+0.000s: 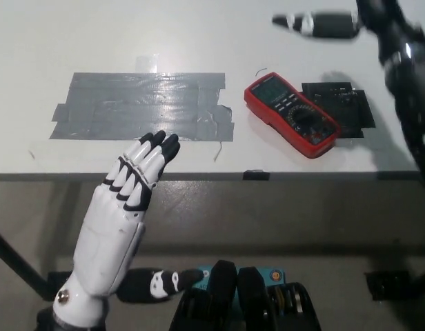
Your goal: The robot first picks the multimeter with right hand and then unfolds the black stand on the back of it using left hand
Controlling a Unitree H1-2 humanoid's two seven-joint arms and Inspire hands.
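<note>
The white left hand (123, 200) is raised at the near table edge, empty, its black-tipped fingers straight and slightly spread. The black right hand (323, 24) hangs blurred over the far right of the table; whether it is open or closed cannot be told. One red-cased multimeter (291, 113) lies face up and untouched on the smooth white table (95, 34), partly over one flat black patch (347, 103). One wrinkled, glossy rectangle of grey duct tape (140, 107) lies to its left.

Red multimeter (291, 114) lies flat beside grey tape (142, 107).
</note>
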